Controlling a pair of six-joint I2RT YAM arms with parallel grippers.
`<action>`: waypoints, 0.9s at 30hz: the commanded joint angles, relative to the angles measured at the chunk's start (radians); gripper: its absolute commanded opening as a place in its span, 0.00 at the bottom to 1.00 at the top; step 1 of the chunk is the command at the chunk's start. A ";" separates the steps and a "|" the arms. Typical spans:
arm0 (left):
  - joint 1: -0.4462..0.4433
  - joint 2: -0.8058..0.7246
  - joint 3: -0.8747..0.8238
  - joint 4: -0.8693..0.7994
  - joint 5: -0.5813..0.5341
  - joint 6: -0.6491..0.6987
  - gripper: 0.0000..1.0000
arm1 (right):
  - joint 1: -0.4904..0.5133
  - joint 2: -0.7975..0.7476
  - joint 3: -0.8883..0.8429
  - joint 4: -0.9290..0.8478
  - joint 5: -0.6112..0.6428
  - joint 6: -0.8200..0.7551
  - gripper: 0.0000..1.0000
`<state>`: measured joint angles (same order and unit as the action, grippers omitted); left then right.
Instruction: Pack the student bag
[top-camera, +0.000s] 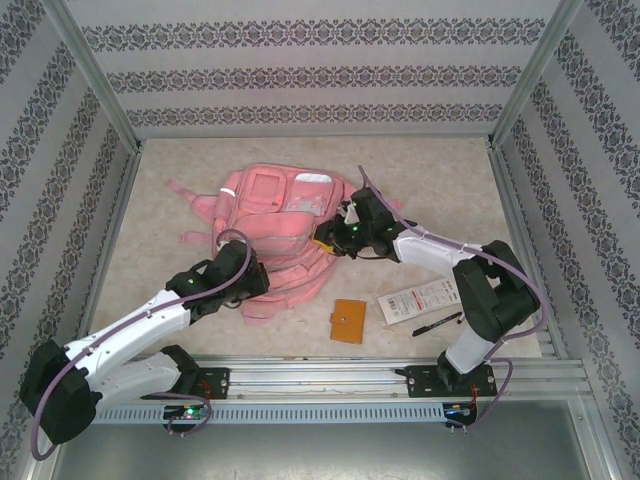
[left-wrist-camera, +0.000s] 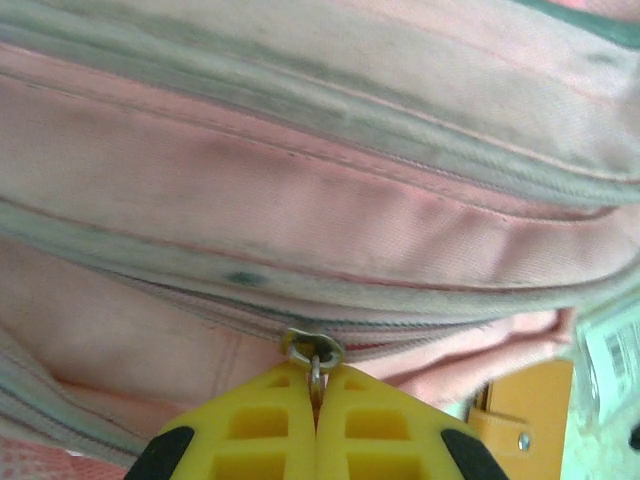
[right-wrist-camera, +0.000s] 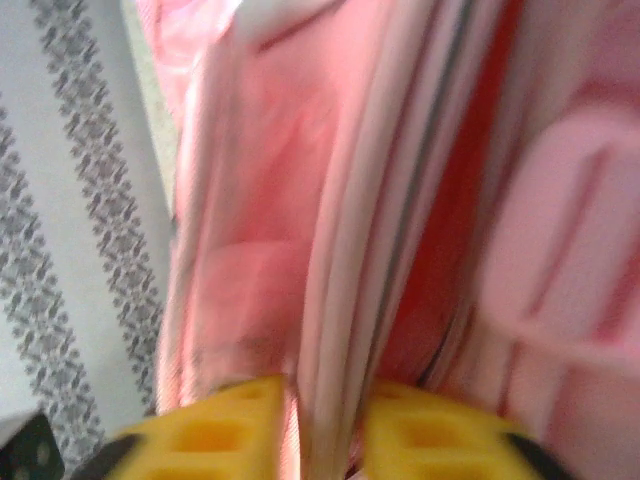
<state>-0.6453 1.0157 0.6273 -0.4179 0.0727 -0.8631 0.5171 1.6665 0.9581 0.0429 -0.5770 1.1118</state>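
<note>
Bag (top-camera: 280, 215) seen from overhead: it lies flat, front up, in the middle of the counter (top-camera: 190, 165). Its long axis runs from the far side toward the arms, with the window pockets at the far end. The left arm (top-camera: 150, 315) reaches in from the near left, its jaws at the bag's near-left edge. The right arm (top-camera: 440, 255) comes across from the right, its jaws on the bag's right flank about midway along. A wallet (top-camera: 349, 321), a packet (top-camera: 420, 300) and a pen (top-camera: 437, 323) lie on the counter off the bag's near-right corner, apart from it and not yet packed. In the left wrist view, the left jaws are pressed together on the metal zip pull (left-wrist-camera: 313, 352), whose ring stands just above their tips. The zip track runs side to side across the picture, with folds of pink fabric beyond it — so the pull lies dead ahead of the jaws and its travel runs crosswise to them. The right wrist view is blurred: the right jaws stand somewhat apart with a seam or fold of the bag running between them, away from the camera. Whether they pinch it or merely straddle it I cannot tell. My reading is that the zip is being worked so the bag can take the loose things. The left arm, on the pull, is the one placed to drag it along the track — the right would need a firm hold on the fabric to keep the bag from sliding with it.
</note>
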 joint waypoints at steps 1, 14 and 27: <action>0.009 0.032 -0.001 0.116 0.185 0.053 0.00 | -0.004 -0.012 0.002 0.024 0.059 0.120 0.42; -0.086 0.290 0.222 0.352 0.282 -0.001 0.00 | 0.227 -0.196 -0.123 -0.111 0.419 0.451 0.58; -0.036 0.087 0.051 0.023 -0.072 0.131 0.00 | 0.061 -0.199 -0.098 -0.194 0.366 0.181 0.00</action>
<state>-0.7208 1.1908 0.7300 -0.2432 0.1482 -0.8089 0.6659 1.4715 0.8555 -0.0505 -0.2516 1.4273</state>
